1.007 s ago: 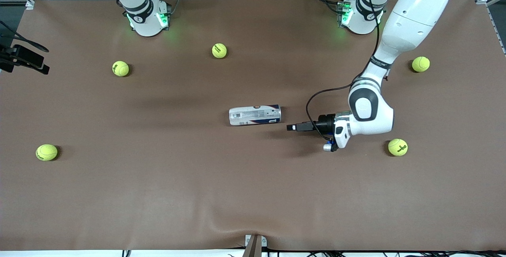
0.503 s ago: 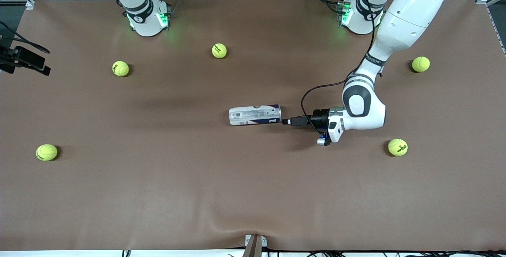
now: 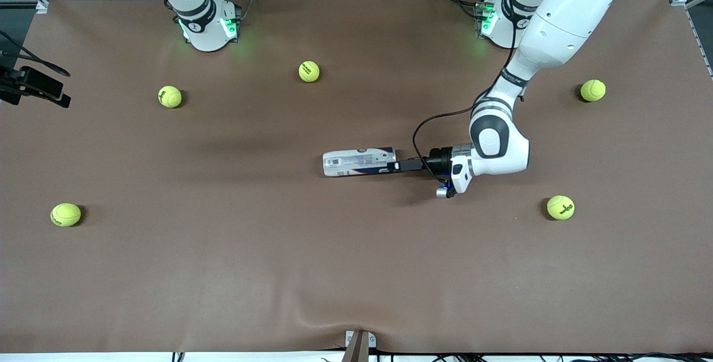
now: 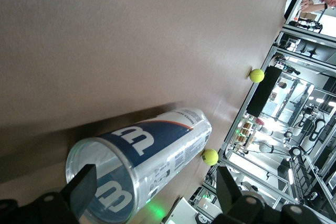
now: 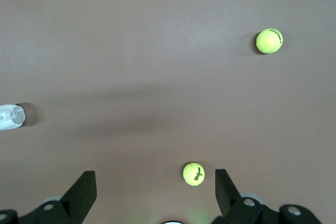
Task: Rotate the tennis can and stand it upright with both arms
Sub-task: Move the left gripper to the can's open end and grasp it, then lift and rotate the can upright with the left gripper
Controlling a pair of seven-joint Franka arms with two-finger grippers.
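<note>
The tennis can (image 3: 359, 162) lies on its side in the middle of the brown table, white and navy label showing. My left gripper (image 3: 393, 166) is low at the can's end toward the left arm's end of the table, open, pointing along the can. In the left wrist view the can (image 4: 152, 150) fills the space ahead with its round end between the spread fingers (image 4: 84, 188); whether they touch it I cannot tell. My right gripper (image 5: 155, 195) is open and empty, high over the table, and sees the can's end (image 5: 10, 117) far off.
Several yellow-green tennis balls lie scattered: two (image 3: 309, 71) (image 3: 170, 96) near the right arm's base, one (image 3: 66, 214) at that end nearer the camera, two (image 3: 592, 90) (image 3: 560, 207) toward the left arm's end. My black right gripper (image 3: 33, 86) overhangs the table edge.
The left arm has swept its gripper toward the can, from a gap away to right at its end. The can and the balls have not moved.
</note>
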